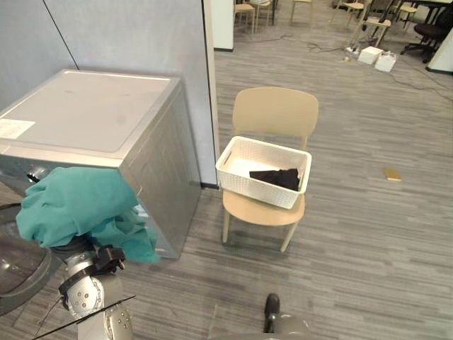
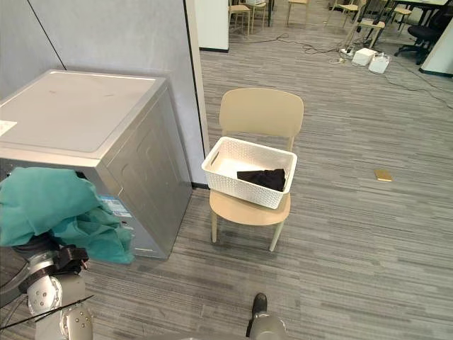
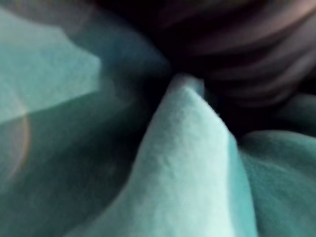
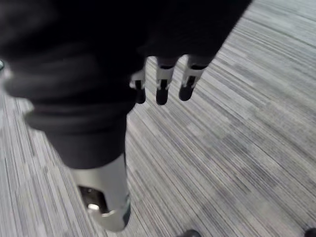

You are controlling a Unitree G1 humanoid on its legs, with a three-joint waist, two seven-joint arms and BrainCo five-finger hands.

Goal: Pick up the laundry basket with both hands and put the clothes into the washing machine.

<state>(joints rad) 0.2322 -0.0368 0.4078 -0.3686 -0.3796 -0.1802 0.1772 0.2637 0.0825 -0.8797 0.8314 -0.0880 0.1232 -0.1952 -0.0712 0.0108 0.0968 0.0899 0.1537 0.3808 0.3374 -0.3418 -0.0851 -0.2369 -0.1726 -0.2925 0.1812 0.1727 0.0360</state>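
Wrist view shows right hand fingers straight.

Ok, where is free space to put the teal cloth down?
The washing machine's top, between the grey wall and its front edge, is bare. In the white basket, the half left of the dark garment is free. The chair seat is crowded by the basket.
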